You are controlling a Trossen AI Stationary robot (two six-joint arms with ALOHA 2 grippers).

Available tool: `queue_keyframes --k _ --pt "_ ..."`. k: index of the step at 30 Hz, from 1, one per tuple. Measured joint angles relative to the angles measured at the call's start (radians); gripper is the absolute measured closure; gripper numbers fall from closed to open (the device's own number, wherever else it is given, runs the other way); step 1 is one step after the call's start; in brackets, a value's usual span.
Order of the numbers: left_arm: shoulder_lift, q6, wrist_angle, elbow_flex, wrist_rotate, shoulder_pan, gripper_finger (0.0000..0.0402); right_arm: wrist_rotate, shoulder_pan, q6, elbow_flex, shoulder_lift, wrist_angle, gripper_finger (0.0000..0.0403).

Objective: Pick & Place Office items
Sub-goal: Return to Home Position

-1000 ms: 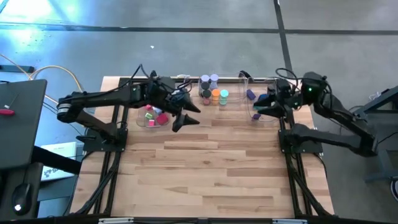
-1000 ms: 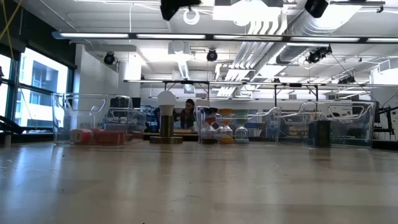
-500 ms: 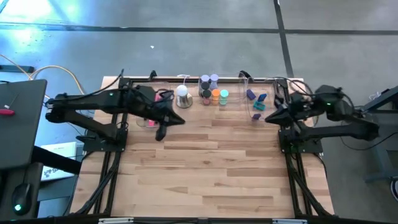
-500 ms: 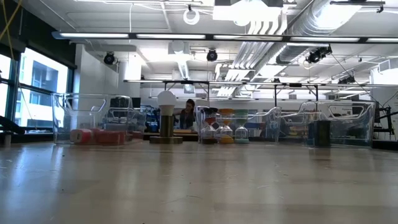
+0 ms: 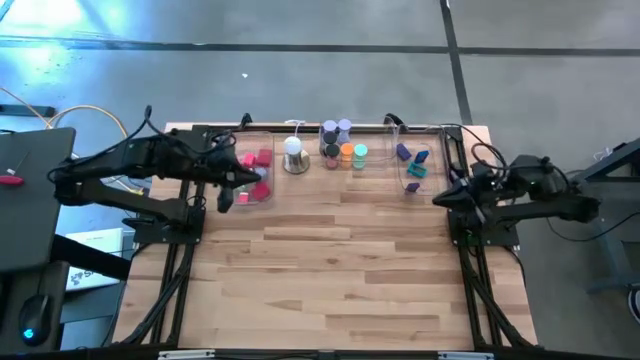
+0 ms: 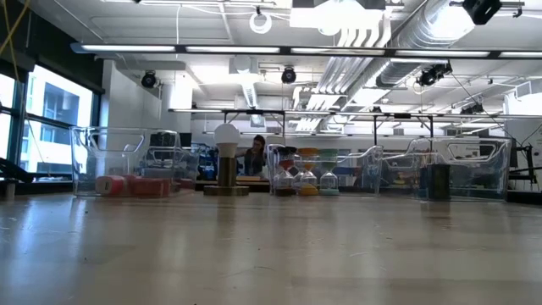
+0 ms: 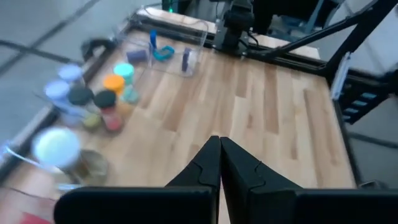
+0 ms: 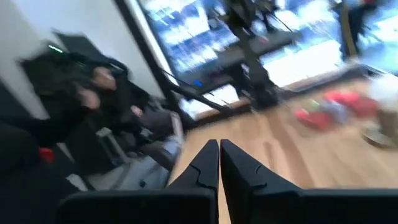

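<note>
The office items [image 5: 342, 150] lie in clear trays [image 6: 364, 163] along the bench's [image 5: 330, 275] far edge; both pincers are pinched shut, empty; the left gripper [image 5: 222, 201] hovers just beside the left tray [image 6: 89, 157], the right gripper [image 5: 441, 197] at the right edge; a low swing homeward could clip that tray's wall, spilling blocks.

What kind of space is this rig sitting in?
Probably an open-plan robotics lab or workshop: exposed silver ceiling ducts, long ceiling strip lights, and a grey concrete floor.
</note>
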Motion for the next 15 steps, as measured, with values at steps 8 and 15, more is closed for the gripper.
queue_keyframes --k 8,15 --pt "-0.145 -0.154 0.368 -0.350 0.102 0.000 0.0401 -0.163 -0.001 -0.007 -0.258 -0.103 0.255 0.0400" --pt "-0.189 -0.154 0.713 -0.572 0.145 0.021 0.0401 -0.237 -0.002 0.075 -0.389 -0.187 0.260 0.0400"
